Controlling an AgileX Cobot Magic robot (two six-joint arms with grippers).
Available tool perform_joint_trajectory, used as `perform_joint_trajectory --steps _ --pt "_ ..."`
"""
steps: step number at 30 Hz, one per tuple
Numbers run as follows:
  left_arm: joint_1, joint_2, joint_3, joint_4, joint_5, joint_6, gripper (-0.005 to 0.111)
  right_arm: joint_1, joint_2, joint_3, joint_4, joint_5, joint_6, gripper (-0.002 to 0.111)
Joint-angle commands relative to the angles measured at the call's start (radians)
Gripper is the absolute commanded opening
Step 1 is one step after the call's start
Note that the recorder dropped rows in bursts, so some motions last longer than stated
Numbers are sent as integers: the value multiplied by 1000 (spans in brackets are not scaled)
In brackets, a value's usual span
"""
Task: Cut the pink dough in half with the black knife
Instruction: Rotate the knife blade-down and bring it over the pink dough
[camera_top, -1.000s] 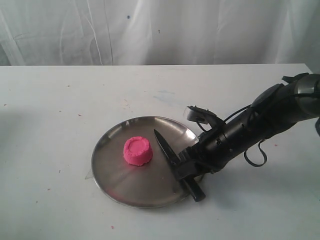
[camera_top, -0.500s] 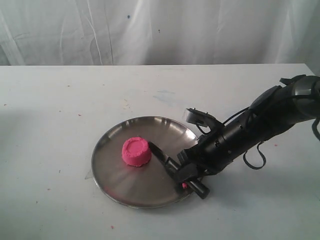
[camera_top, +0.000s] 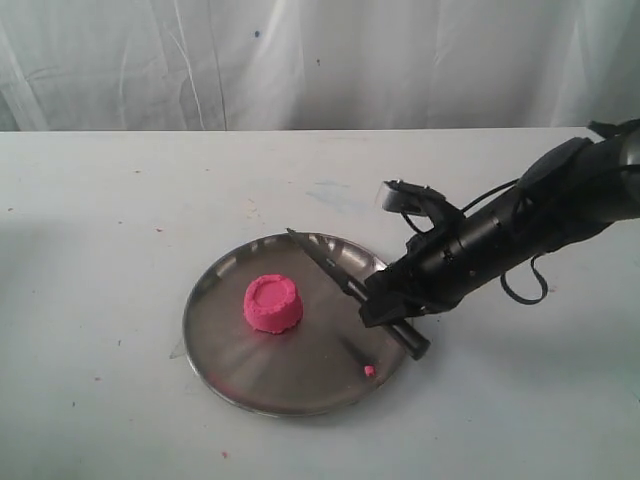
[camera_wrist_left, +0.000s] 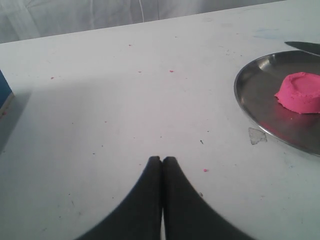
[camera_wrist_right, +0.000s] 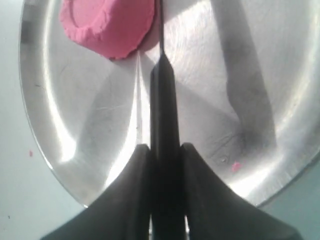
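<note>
Since a second ago the black knife (camera_top: 325, 265) is no longer lying on the round steel plate (camera_top: 240, 378): the right fingers (camera_wrist_right: 125, 200) are clamping its glossy handle from both sides and holding it above the plate, with the pointed blade reaching toward the far rim and its shadow falling apart from it on the metal. The pink dough (camera_top: 273, 303) is sitting where it was, a whole round lump with a dimpled top, left of the plate's middle and just beside the line of the blade. A tiny pink crumb (camera_top: 369, 370) is now showing on the plate near the handle end. The left fingers (camera_wrist_left: 145, 200) are hanging pressed together, holding nothing, over the white tabletop (camera_wrist_left: 100, 125), well apart from the plate.
</note>
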Motion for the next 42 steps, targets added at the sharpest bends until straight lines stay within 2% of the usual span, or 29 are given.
perform_joint_trajectory --steps 1,7,19,27,42 --pt "2 -4 3 -6 1 1 0 -2 -85 -6 -58 -15 10 4" --pt "2 -4 3 -6 1 3 0 65 -194 -6 -317 -81 194 2" --pt "2 -4 3 -6 1 3 0 334 -270 0 -800 -145 603 2" --pt "2 -4 3 -6 1 3 0 424 -270 28 -868 -220 666 2" --pt "2 -4 3 -6 1 3 0 427 -271 27 -867 -253 726 2"
